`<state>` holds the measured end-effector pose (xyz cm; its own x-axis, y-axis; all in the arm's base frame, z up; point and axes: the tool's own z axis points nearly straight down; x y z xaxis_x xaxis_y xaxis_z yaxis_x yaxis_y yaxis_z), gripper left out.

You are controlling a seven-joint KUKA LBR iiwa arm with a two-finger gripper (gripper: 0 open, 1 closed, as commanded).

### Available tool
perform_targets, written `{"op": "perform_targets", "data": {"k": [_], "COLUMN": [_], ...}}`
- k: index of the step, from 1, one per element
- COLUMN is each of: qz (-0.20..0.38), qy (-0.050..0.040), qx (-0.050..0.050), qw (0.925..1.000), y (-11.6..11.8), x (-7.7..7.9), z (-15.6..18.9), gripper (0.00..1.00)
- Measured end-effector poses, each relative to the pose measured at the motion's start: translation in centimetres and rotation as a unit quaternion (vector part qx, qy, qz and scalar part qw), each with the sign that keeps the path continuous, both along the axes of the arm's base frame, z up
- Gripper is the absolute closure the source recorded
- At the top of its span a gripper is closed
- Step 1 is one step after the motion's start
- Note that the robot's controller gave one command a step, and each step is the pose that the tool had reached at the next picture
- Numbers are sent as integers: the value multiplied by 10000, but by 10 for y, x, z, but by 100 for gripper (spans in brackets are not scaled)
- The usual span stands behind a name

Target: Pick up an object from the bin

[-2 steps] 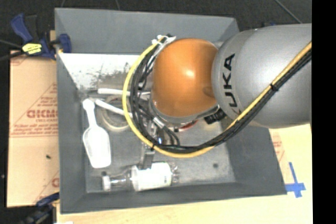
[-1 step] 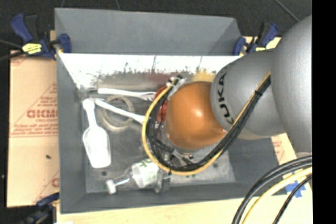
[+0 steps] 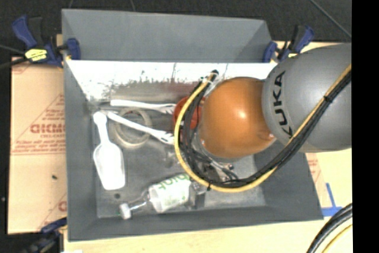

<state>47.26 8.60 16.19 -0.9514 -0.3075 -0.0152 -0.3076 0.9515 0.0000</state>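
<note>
From my remote seat, the arm [image 3: 320, 98] reaches into the grey metal bin [image 3: 160, 38], and its glossy orange dome cover [image 3: 234, 118] sits over the bin's right half. The hand [image 3: 207, 175] is only dark hardware at the dome's lower edge, ringed by black and yellow cables [image 3: 186, 127]. I cannot tell whether it is spread or pressed together, or whether it has anything. Nearest to it is a clear bottle with a white label [image 3: 170, 194] with green lettering. It looks rigid and smooth and lies on its side by the front wall, just beside the hand, with its small white capped nozzle [image 3: 125, 210] pointing left. A red rounded thing [image 3: 182, 115] peeps out at the dome's left edge and is mostly hidden, so I cannot tell what it is. Farther left there is a smooth white plastic scoop [image 3: 108, 163] against the left wall, a pale ring of tape [image 3: 131, 130] lying flat, and thin white strips [image 3: 139, 105] crossing over the ring.
</note>
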Motion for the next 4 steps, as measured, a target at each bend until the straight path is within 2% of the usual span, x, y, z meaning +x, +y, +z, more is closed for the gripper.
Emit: {"op": "perform_targets", "data": {"k": [1,2,3,4], "qz": [792,719,-91,-96], "qy": [59,-75,14,15], "qx": [-28,7,-3,-3], "qw": [9968,9974,10000,10000], "y": [21,30,20,20], "x": [11,7,17,17], "z": [-62,-89,-92,-92], "gripper": [0,0,100,100]}}
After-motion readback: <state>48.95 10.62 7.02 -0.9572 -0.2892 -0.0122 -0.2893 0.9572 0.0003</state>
